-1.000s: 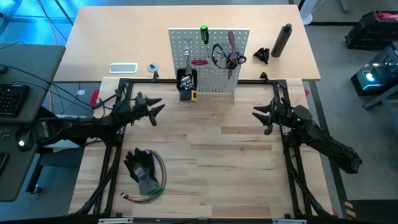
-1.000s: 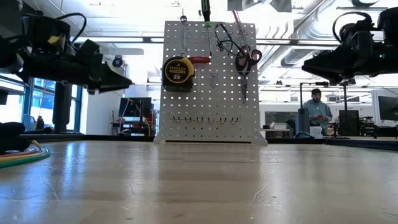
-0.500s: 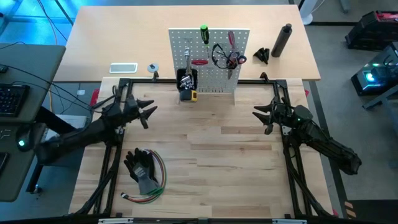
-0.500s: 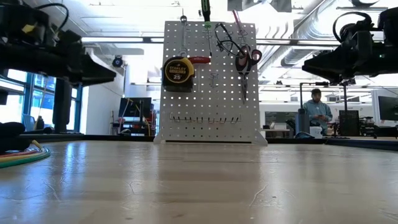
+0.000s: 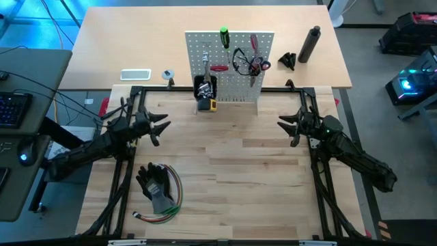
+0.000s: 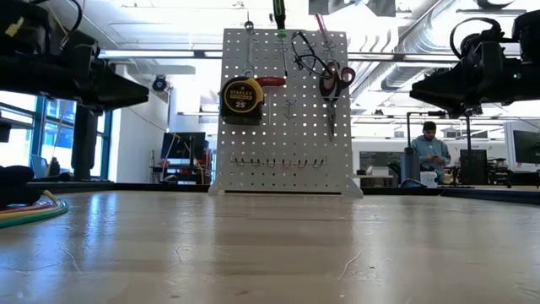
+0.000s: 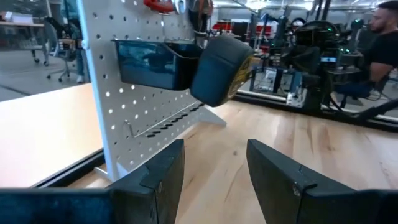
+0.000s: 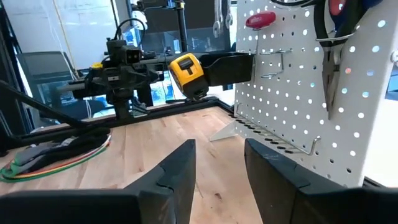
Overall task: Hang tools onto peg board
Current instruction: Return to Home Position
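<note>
At the left side of the tabletop point(image 5: 232, 171), the left gripper point(image 5: 161, 130) hovers above the wood with its fingers point(image 7: 155, 180) spread apart and nothing between them. Over at the right, the right gripper point(image 5: 287, 132) hangs likewise, parted and empty. Both point toward the far middle, where the peg board point(image 5: 239, 87) stands upright. On it hang the yellow tape measure point(image 6: 240, 95), sitting at the black bin point(image 7: 149, 62), the red-handled scissors point(image 6: 336, 80), a green-handled screwdriver point(image 5: 223, 34) at the top edge, and a thin black loop point(image 6: 305, 51). The tape measure is probably the heaviest and smoothest piece, best pinched across its flat sides. The scissors are stiff and light, safest taken at the handles. Black gloves point(image 5: 156, 183) lie near left, well apart from the board.
</note>
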### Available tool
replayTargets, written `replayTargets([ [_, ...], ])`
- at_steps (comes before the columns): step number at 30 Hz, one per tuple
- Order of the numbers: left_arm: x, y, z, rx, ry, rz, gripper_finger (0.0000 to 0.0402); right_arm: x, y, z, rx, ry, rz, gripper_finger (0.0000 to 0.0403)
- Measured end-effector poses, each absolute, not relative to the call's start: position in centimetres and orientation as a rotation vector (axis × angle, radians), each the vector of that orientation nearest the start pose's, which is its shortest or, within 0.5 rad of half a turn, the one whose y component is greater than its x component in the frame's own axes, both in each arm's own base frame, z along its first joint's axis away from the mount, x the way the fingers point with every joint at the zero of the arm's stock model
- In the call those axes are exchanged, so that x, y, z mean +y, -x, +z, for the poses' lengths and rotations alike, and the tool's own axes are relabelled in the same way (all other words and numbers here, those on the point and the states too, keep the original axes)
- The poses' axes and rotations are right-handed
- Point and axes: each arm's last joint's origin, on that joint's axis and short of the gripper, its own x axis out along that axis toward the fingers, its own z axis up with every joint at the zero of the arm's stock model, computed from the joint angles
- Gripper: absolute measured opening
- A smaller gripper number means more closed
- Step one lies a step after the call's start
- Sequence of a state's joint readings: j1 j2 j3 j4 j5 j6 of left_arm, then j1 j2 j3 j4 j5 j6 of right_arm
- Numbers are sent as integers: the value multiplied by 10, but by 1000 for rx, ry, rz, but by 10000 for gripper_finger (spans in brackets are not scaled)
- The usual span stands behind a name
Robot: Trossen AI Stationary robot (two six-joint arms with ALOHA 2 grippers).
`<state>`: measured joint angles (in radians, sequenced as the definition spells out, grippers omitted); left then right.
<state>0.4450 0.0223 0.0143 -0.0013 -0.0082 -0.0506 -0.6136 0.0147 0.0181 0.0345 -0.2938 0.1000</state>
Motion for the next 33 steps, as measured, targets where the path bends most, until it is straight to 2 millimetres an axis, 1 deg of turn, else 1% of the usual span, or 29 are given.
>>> replayTargets([
  [8, 41, -89, 166, 0, 50, 432, 165, -49, -84, 172, -34, -6, -325, 132],
  [33, 41, -89, 166, 0, 51, 436, 165, -49, -84, 172, -38, -29, -323, 132],
])
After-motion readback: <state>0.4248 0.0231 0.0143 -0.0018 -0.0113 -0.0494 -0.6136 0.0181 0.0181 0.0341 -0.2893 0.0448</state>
